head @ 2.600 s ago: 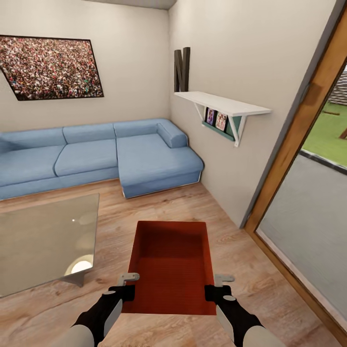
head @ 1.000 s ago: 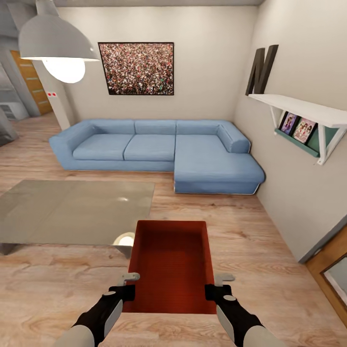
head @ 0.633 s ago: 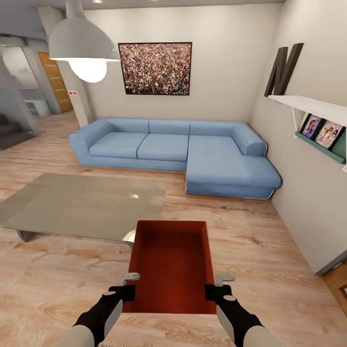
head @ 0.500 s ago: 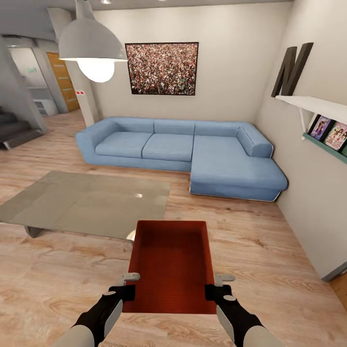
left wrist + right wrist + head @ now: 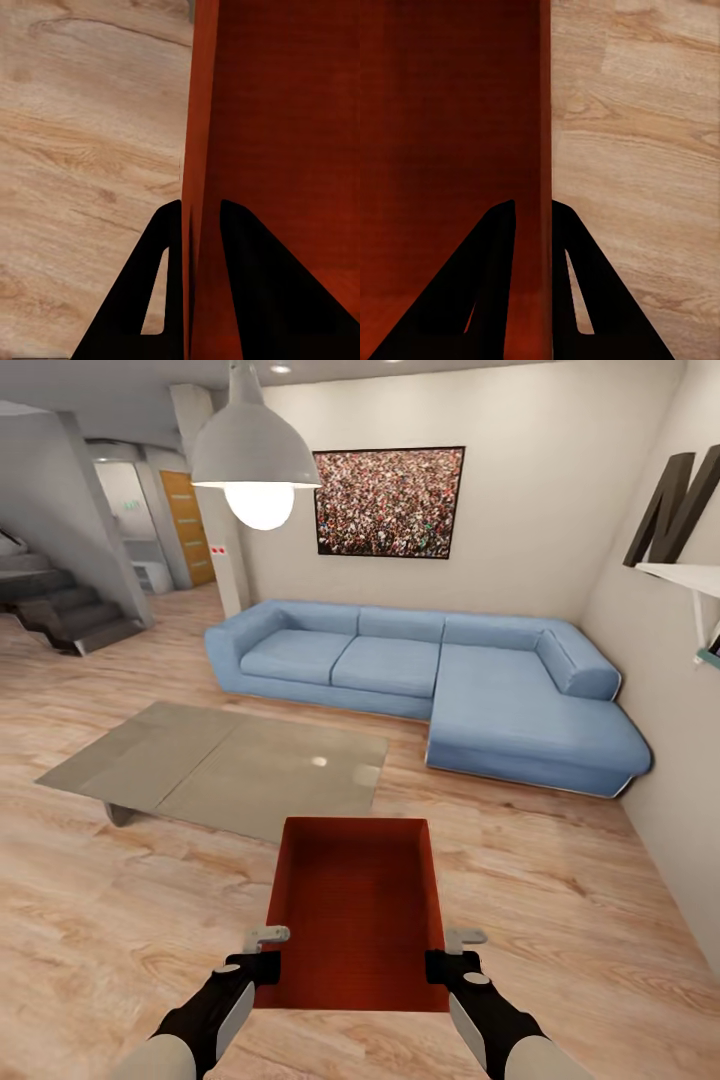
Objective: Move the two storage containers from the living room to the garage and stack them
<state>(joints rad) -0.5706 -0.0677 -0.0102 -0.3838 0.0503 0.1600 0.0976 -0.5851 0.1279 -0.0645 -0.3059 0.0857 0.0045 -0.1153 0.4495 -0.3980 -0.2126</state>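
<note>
We held one storage container (image 5: 355, 915) above the wood floor (image 5: 90, 920): left gripper (image 5: 262, 952) and right gripper (image 5: 447, 952) clamped opposite side walls.

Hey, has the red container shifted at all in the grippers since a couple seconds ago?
No. The container sits the same between the left gripper and right gripper; only the camera turned, sliding the sofa rightward.
</note>
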